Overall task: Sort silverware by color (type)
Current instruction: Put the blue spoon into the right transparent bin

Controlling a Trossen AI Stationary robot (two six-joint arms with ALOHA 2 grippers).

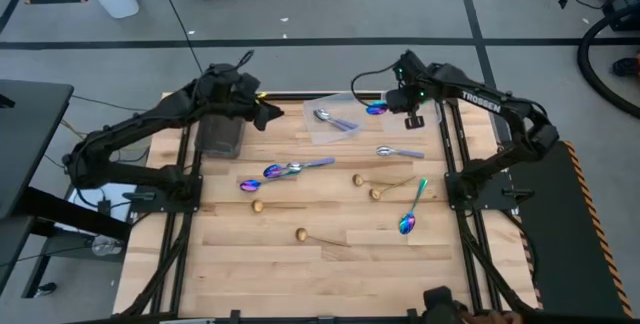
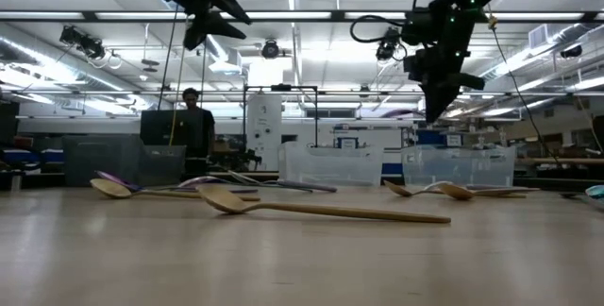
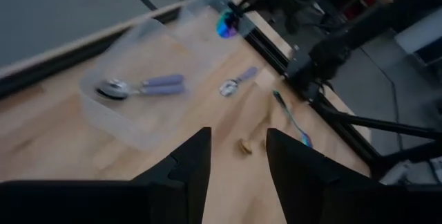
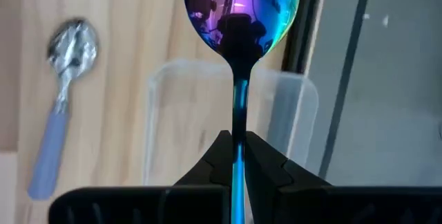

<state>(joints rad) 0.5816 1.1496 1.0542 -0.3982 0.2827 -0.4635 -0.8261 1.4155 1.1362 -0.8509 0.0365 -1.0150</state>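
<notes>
My right gripper [image 1: 408, 116] is shut on an iridescent rainbow spoon [image 1: 377, 108], held high over the table's far right, above a clear container [image 4: 228, 124]. My left gripper [image 3: 238, 158] is open and raised at the far left, beside a dark container [image 1: 220, 136]. Two silver spoons with lavender handles lie in the middle clear container [image 1: 345, 104]. On the wood lie two other silver spoons [image 1: 398, 151], rainbow spoons [image 1: 270, 172] [image 1: 412, 214] and several gold spoons [image 1: 300, 234] [image 1: 358, 179]. My right gripper pinches the rainbow spoon's slim handle [image 4: 239, 137] between its two fingers. The bowl [image 4: 242, 3] sticks out past the fingertips, toward the table's left. The spoon is lifted clear, over the clear container.
Three containers stand in a row along the far edge: dark [image 2: 142, 164], clear [image 2: 330, 164], clear [image 2: 458, 166]. Black frame rails [image 1: 455, 194] run down both table sides. A person [image 2: 193, 127] stands in the room behind. The near half of the wood holds only scattered spoons.
</notes>
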